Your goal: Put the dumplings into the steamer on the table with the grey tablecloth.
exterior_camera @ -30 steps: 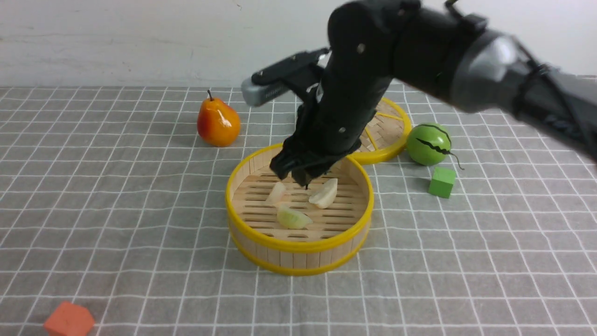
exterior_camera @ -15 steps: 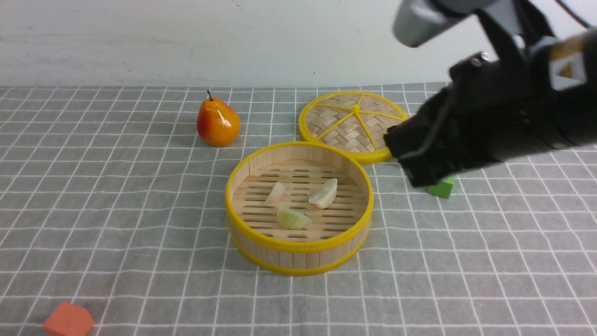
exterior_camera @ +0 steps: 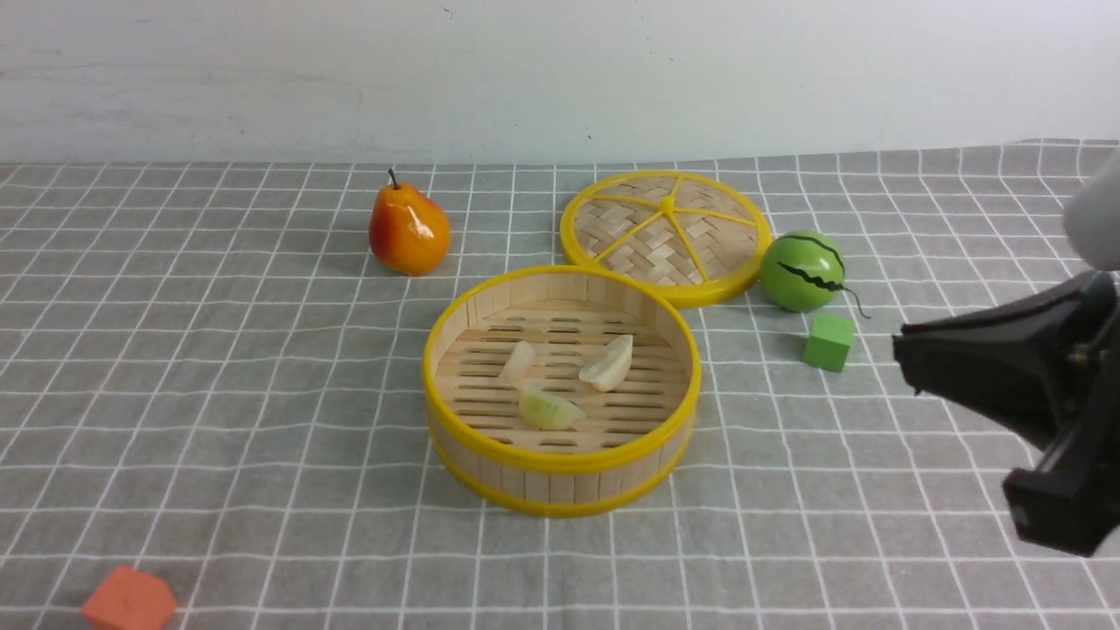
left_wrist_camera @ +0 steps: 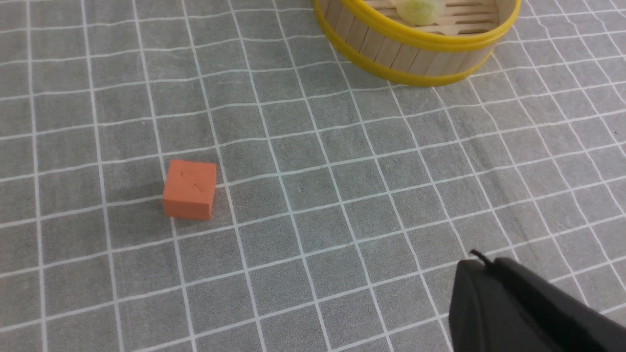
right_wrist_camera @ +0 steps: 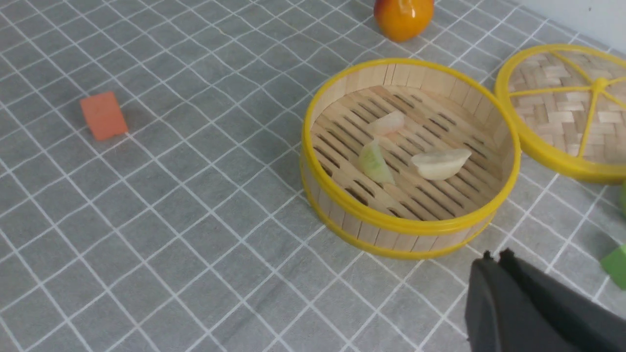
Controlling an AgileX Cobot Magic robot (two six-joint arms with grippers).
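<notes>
The bamboo steamer (exterior_camera: pixel 560 455) with yellow rims stands mid-table on the grey grid tablecloth (exterior_camera: pixel 219 394). Three dumplings lie on its slatted floor: a cream one (exterior_camera: pixel 518 361), a larger cream one (exterior_camera: pixel 610 363) and a pale green one (exterior_camera: pixel 549 409). They also show in the right wrist view (right_wrist_camera: pixel 386 123), (right_wrist_camera: pixel 441 164), (right_wrist_camera: pixel 374 163). My right gripper (exterior_camera: pixel 906 359) is shut and empty, at the far right, well clear of the steamer; it shows in its own wrist view (right_wrist_camera: pixel 495 256). My left gripper (left_wrist_camera: pixel 481 261) is shut and empty above bare cloth, seen only in its wrist view.
The flat woven lid (exterior_camera: pixel 667 236) lies behind the steamer. A pear (exterior_camera: pixel 409 229) stands back left. A green striped ball (exterior_camera: pixel 802 270) and a green cube (exterior_camera: pixel 829 341) sit to the right. An orange block (exterior_camera: pixel 129 599) lies near the front left edge.
My right arm has pulled out of the steamer and swung away to the far right, uncovering the lid and green ball. The three dumplings have stayed in place.
</notes>
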